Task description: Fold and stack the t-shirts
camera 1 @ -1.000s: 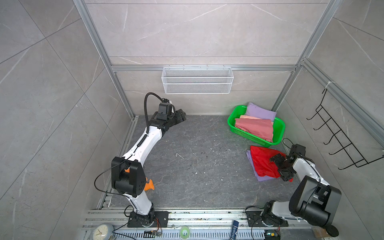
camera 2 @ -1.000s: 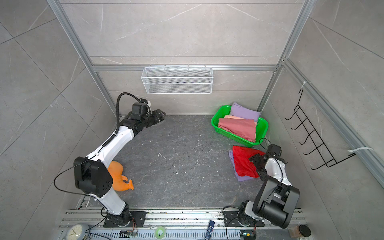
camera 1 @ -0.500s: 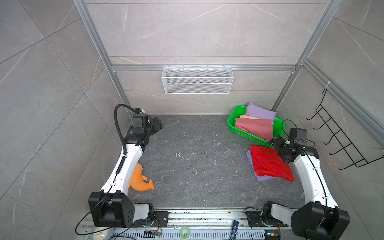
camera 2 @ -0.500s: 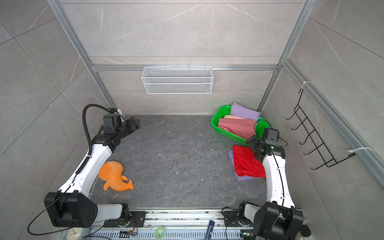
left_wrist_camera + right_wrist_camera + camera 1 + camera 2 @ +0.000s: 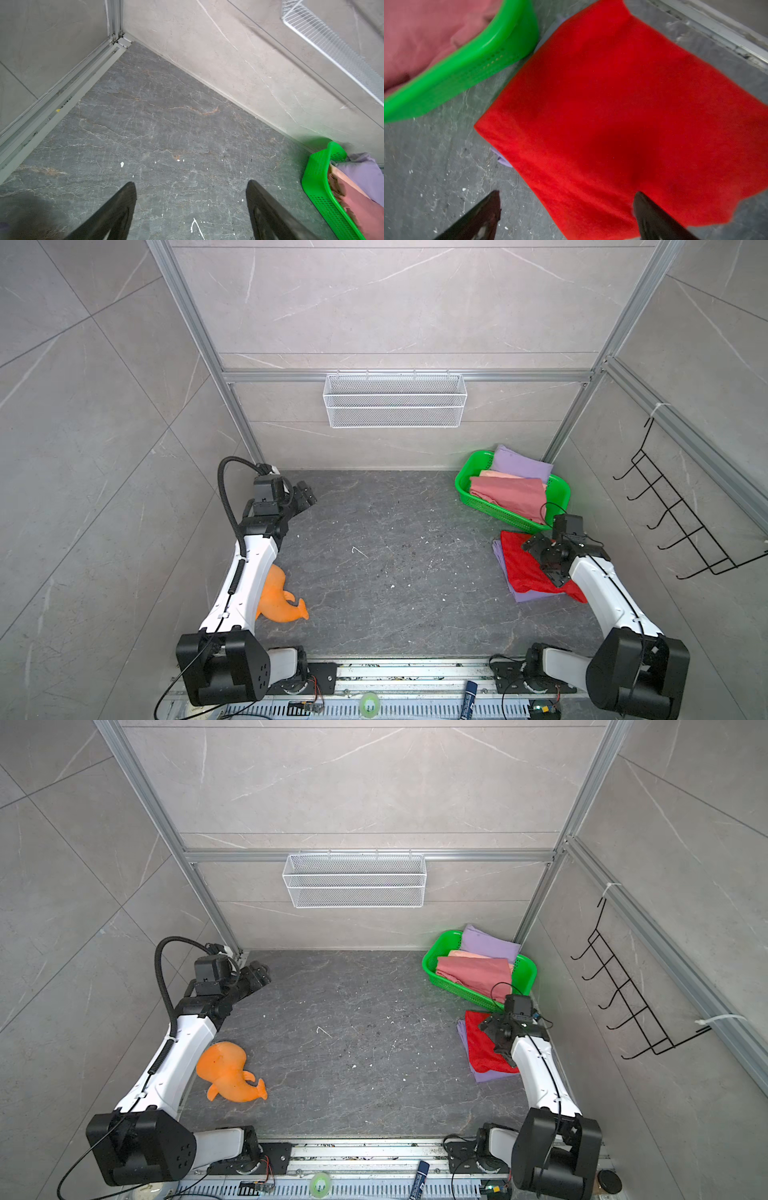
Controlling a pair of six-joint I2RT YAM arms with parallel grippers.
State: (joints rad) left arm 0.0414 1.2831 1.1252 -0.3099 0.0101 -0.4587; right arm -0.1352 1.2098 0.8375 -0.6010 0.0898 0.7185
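two stacked t-shirts (image 5: pixel 519 566) lie right, before the basket (image 5: pixel 462 489) holding more; toy (image 5: pixel 279 602) left.

An orange plush toy (image 5: pixel 230 1075) lies on its side on the grey marbled table (image 5: pixel 395 564), near the left edge toward the front. A green plastic mesh basket (image 5: pixel 505 516) sits in the far right corner. A white wire basket (image 5: pixel 395 400) hangs on the back wall, and a black hook rack (image 5: pixel 681 501) on the right wall. A blue tube (image 5: pixel 470 695) and a green tape roll (image 5: pixel 369 703) rest on the front rail.

the lavender shirt (image 5: pixel 534 596) is mostly buried under the red shirt (image 5: pixel 517 568), the left arm (image 5: pixel 249 572) blocks part of the orange plush toy (image 5: pixel 279 602) in a top view, and the right wrist shot's blurry
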